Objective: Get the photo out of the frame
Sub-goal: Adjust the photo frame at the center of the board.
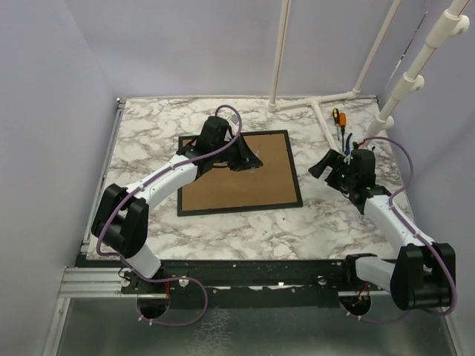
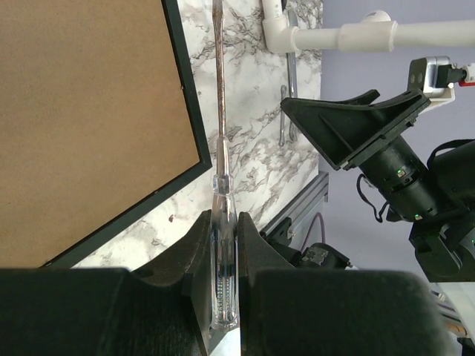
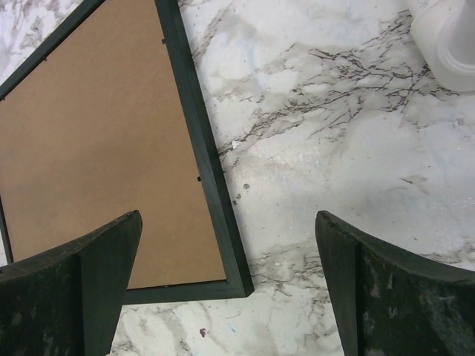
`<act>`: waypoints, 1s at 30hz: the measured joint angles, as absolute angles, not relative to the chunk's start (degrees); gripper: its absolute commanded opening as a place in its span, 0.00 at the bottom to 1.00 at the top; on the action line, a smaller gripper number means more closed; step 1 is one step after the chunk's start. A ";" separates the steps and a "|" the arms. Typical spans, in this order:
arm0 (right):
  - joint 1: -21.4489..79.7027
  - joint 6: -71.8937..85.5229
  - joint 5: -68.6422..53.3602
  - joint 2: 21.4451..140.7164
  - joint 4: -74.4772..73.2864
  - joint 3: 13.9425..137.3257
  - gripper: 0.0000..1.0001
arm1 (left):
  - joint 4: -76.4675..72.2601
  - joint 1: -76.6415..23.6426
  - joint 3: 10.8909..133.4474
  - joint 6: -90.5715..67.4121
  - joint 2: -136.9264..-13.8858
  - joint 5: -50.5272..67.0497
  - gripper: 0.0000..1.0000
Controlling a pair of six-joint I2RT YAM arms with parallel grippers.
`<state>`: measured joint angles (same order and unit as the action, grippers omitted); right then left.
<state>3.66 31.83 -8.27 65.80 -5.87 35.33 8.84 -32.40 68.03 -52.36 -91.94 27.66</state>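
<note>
The frame (image 1: 239,176) lies face down on the marble table, its brown fibreboard back up inside a thin black border. It also shows in the left wrist view (image 2: 89,111) and the right wrist view (image 3: 96,148). The photo is hidden under the backing. My left gripper (image 1: 241,154) hangs over the frame's backing, shut (image 2: 223,222) on the clear handle of a screwdriver (image 2: 220,185). The screwdriver's shaft is held in the air above the frame. To the right of the frame, my right gripper (image 1: 334,167) hovers open beside the middle of its right edge, holding nothing.
An orange-handled and a dark-handled tool (image 1: 338,119) lie at the back right beside a white pipe stand (image 1: 319,104). A white pipe fitting (image 3: 445,37) sits right of the right gripper. The right arm (image 2: 393,148) shows close by in the left wrist view.
</note>
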 measured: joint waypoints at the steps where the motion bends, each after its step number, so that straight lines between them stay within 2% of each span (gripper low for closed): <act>1: 3.33 31.83 -8.32 65.82 -5.67 35.20 1.00 | 8.84 -32.40 68.03 -52.31 -91.94 27.66 0.00; 5: 2.48 31.88 -9.08 66.94 -4.67 34.85 1.00 | 8.84 -32.40 68.03 -51.99 -91.94 27.66 0.00; 7: 2.24 31.92 -9.98 68.53 -3.46 34.85 0.95 | 8.82 -32.38 68.03 -51.77 -91.94 27.64 0.00; 15: 2.42 30.89 -15.20 77.38 1.58 36.03 0.69 | 8.64 -32.27 68.03 -50.61 -91.94 27.64 0.00; 21: 3.88 28.91 -15.90 84.99 3.33 40.80 0.64 | 8.64 -31.92 68.03 -49.91 -91.94 27.66 0.00; 27: 10.57 26.81 -11.51 92.25 2.79 48.80 0.63 | 8.64 -31.77 68.03 -49.69 -91.94 27.68 0.00; 30: 12.73 26.00 -9.13 95.96 2.15 52.34 0.56 | 8.64 -31.57 68.03 -49.52 -91.94 27.73 0.00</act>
